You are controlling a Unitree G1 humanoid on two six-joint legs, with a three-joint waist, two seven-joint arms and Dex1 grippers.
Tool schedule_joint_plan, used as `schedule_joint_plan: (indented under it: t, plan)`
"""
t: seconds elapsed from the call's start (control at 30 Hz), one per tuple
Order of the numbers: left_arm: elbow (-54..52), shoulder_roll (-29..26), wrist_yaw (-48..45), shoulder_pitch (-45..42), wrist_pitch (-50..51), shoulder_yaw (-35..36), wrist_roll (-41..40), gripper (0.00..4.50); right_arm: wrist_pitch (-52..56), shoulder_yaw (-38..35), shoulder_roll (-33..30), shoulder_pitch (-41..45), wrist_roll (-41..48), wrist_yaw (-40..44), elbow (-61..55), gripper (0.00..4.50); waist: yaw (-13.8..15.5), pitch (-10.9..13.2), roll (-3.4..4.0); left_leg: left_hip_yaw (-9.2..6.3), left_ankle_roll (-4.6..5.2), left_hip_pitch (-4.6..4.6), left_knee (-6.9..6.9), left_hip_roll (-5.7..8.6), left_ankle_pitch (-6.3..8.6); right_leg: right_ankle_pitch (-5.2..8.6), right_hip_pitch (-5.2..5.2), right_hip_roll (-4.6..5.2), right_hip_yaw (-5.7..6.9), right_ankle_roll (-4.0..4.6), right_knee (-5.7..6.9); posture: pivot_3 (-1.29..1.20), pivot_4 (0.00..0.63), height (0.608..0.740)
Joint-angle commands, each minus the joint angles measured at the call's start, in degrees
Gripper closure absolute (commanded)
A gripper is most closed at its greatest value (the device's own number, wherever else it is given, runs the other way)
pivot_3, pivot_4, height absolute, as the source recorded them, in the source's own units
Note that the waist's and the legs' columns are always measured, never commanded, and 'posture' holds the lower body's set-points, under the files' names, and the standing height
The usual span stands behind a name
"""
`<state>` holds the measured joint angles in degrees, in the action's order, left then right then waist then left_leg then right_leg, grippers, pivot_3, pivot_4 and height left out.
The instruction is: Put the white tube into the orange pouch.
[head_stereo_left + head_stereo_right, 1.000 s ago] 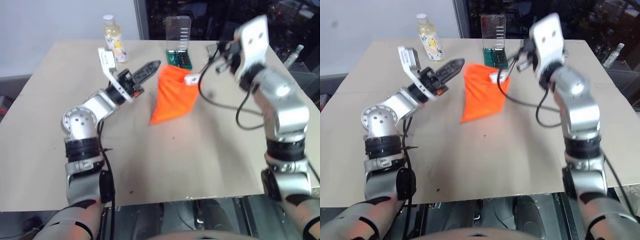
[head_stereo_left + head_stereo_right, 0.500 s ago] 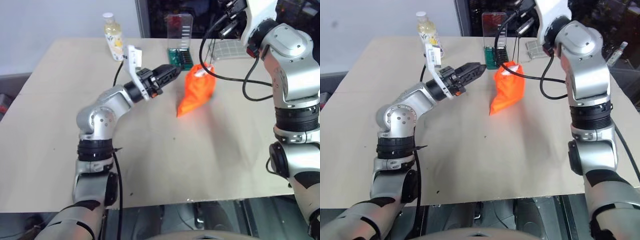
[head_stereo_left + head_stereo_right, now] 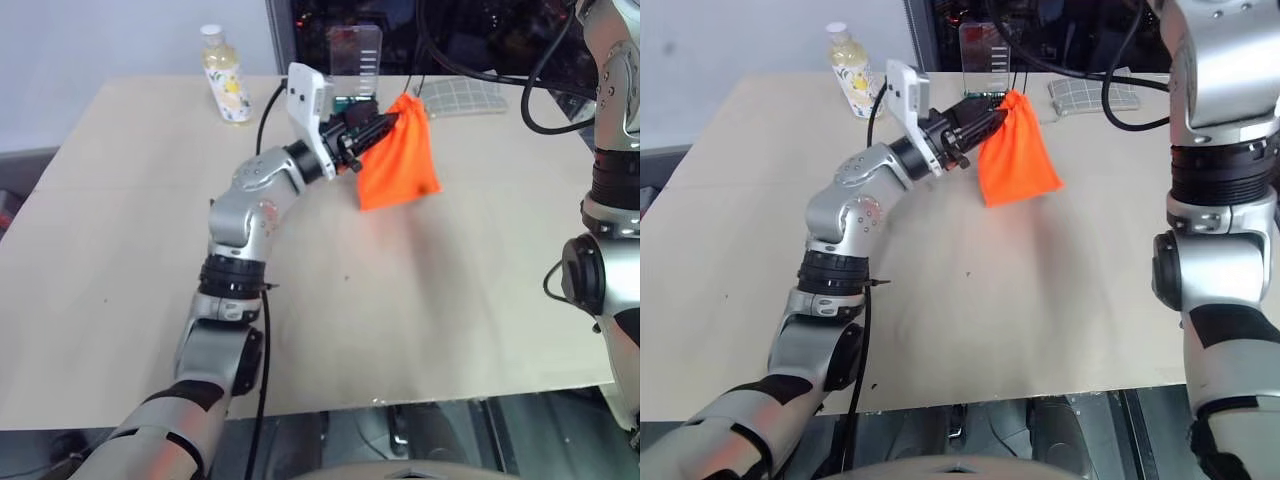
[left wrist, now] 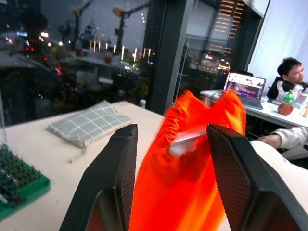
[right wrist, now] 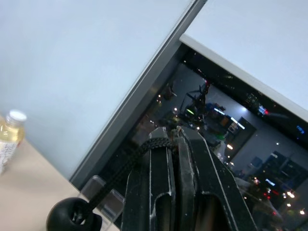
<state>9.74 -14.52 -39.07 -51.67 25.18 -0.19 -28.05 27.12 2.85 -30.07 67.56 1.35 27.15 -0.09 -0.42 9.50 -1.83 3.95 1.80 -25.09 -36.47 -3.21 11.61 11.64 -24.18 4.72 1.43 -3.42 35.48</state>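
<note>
We have the pouch point(image 3: 399, 152) hanging off the table point(image 3: 120, 250) by its cord point(image 5: 126, 161), which the right gripper point(image 5: 177, 137) pinches tight between clenched jaws; lifting it this way lets the fabric hang straight and keeps the gathered mouth uppermost, so whatever is inside should slide to the bottom instead of spilling out. The left gripper point(image 3: 372, 128) sits right at that mouth, its jaws parted with the top of the pouch between them, and in the left wrist view neither pad clearly presses the cloth, so we read it as released and not grasping. The tube point(image 4: 188, 140) shows as a pale sliver in the pouch opening, so we judge it already in or nearly fully in, with the left gripper placed there either to steady the opening or to nudge the tube deeper. The cord's black stopper bead point(image 5: 73, 216) hangs just below the right fingers, which suggests the drawstring is taking the pouch's weight. Behind the pouch stands a clear-lidded case with a green tray point(image 3: 356, 65), a grey checked pouch point(image 3: 460, 94) lies to its right, and a yellow bottle point(image 3: 224, 75) stands at the far left. The bottle has a printed label, but we cannot read it, and no print on the tube is legible. A person point(image 4: 288, 79) sits at a laptop point(image 4: 245, 86) in the background.
</note>
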Motion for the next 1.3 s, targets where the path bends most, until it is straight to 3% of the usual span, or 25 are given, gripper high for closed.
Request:
schedule_joint_plan:
  t: [0.03, 0.33, 0.9, 1.07, 1.17, 1.3]
  plan:
    - [-2.4, -1.2, -4.5, -0.6, -0.1, -0.9, -0.4, 2.19, 3.8, 0.6, -1.9, -8.0, -0.9, 1.0, -11.3, 4.5, 0.1, 0.1, 0.07, 0.04, 0.0, -0.04, -0.03, 0.07, 0.0, -0.01, -0.03, 0.08, -0.03, -0.01, 0.01, 0.0, 0.15, 0.74]
    - [-2.5, -0.9, -12.3, -4.4, -2.0, -2.7, 0.1, 2.19, 12.0, 1.6, -4.2, -14.3, -1.0, 2.0, -24.6, 4.5, 0.1, 0.2, 0.32, -0.13, -0.09, -0.58, -0.49, 0.01, -0.07, 0.0, -0.55, -0.03, 0.02, -0.02, 0.29, 0.0, 0.15, 0.74]
    - [8.7, 7.3, -14.1, -12.3, -9.2, -3.5, 3.3, 2.19, 16.8, 2.5, -6.6, -16.6, -2.3, 2.9, -31.6, 4.5, 0.9, 0.2, 0.31, -0.17, 0.07, -0.61, -0.73, 0.03, 0.03, -0.01, -0.48, -0.03, 0.01, -0.02, 0.32, 0.0, 0.15, 0.74]
    - [10.2, 8.0, -14.7, -12.3, -10.3, -4.3, 4.6, 4.27, 18.0, 2.0, -6.2, -16.4, -2.3, 2.6, -32.4, 4.5, 1.1, 0.2, 0.31, -0.17, 0.07, -0.62, -0.73, 0.03, 0.03, -0.01, -0.48, -0.03, 0.02, -0.02, 0.31, 0.0, 0.15, 0.74]
    - [12.5, 9.2, -14.0, -12.6, -11.9, -4.2, 5.5, 4.27, 19.0, 0.9, -5.0, -15.0, -1.4, 2.1, -32.6, 4.5, 1.1, 0.2, 0.31, -0.17, 0.07, -0.61, -0.74, 0.03, 0.03, -0.01, -0.48, -0.03, 0.02, -0.02, 0.32, 0.0, 0.15, 0.74]
    - [23.4, 11.2, -12.1, -12.8, -18.3, -4.9, 10.1, 4.27, 21.1, -4.0, -1.2, -8.5, 2.1, 0.2, -31.3, 4.5, 1.1, 0.2, 0.31, -0.16, 0.07, -0.61, -0.77, 0.03, 0.03, -0.01, -0.48, -0.03, 0.02, -0.02, 0.36, 0.0, 0.15, 0.74]
